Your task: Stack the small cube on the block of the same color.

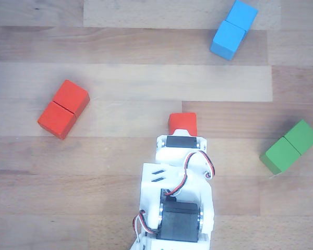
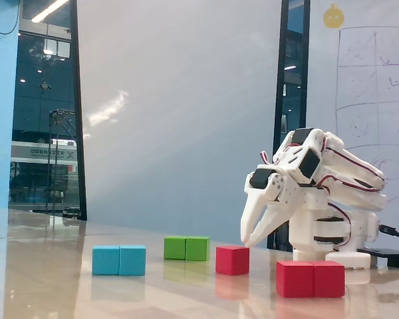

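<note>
The small cube (image 1: 182,123) (image 2: 232,260) is red-orange and rests on the wooden table, apart from the other pieces. The red block (image 1: 63,109) (image 2: 310,278) lies flat with a seam across its middle, left of the cube in the other view and right of it in the fixed view. My gripper (image 2: 247,242) hangs just above and beside the cube's top edge, pointing down. Its white fingers meet at the tips with nothing between them. In the other view the wrist (image 1: 181,151) hides the fingers and the cube's near edge.
A blue block (image 1: 233,29) (image 2: 119,260) and a green block (image 1: 289,146) (image 2: 186,248) lie flat on the table, away from the red pieces. The arm's base (image 2: 326,242) stands behind the red block, with a black cable (image 2: 394,254) beside it.
</note>
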